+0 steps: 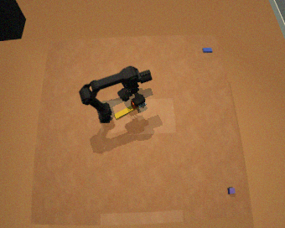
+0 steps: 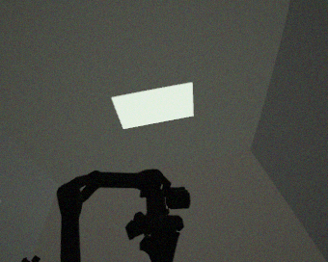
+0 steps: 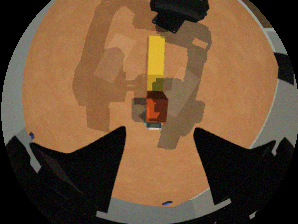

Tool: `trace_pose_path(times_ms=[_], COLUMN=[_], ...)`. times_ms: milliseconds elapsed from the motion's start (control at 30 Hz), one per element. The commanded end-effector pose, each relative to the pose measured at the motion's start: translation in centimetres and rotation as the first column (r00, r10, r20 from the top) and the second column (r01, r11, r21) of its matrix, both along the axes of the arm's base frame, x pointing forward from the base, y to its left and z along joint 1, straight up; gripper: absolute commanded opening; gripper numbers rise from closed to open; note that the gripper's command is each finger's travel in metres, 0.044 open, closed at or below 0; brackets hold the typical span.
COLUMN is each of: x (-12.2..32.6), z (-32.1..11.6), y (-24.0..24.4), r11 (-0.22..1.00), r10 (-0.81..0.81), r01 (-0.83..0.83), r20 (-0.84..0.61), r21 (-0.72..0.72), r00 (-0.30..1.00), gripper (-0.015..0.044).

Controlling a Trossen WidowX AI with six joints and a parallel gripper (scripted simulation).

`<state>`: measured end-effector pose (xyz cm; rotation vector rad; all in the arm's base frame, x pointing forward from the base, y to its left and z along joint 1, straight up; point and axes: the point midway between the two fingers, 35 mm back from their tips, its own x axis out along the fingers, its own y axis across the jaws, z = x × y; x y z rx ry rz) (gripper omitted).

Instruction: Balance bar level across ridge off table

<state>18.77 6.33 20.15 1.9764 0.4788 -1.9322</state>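
The yellow bar (image 1: 123, 113) (image 3: 156, 55) lies lengthwise away from the fingers in the wrist view. A red-orange block (image 1: 133, 104) (image 3: 156, 111) sits at its near end. A small grey-teal piece (image 3: 154, 126), perhaps the ridge, shows just on the near side of that block; most of it is hidden. Whether the bar is level or touches the table cannot be told. My gripper (image 1: 138, 101) (image 3: 161, 132) is open, with nothing between its fingers. It hangs above the red-orange end, its fingertips apart on either side in the wrist view. The exterior view shows neither bar nor ridge.
A blue block (image 1: 207, 49) lies at the far right and a purple cube (image 1: 231, 190) at the near right, both well away from the bar. The arm's base (image 1: 105, 115) stands close to the bar's yellow end. A black box (image 1: 7, 18) is at the upper left.
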Motion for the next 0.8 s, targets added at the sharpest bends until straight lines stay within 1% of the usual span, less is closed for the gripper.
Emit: trace_pose_path(times_ms=[0, 333, 500, 767], x=[-1.4, -4.4, -4.6, -3.9], z=[-0.4, -1.5, -1.9, -6.0], y=[-0.7, -2.2, -2.3, -2.1], r11=[1.0, 1.0, 1.0, 1.0], r10=[0.003, 0.001, 0.001, 0.001], r01=[-0.003, -0.001, -0.001, -0.001], r20=[-0.002, 0.004, 0.004, 0.001], r21=[0.0, 0.001, 0.001, 0.0], r00=[1.0, 1.0, 1.0, 1.0], gripper=[0.0315, 0.0315, 0.0315, 0.0315])
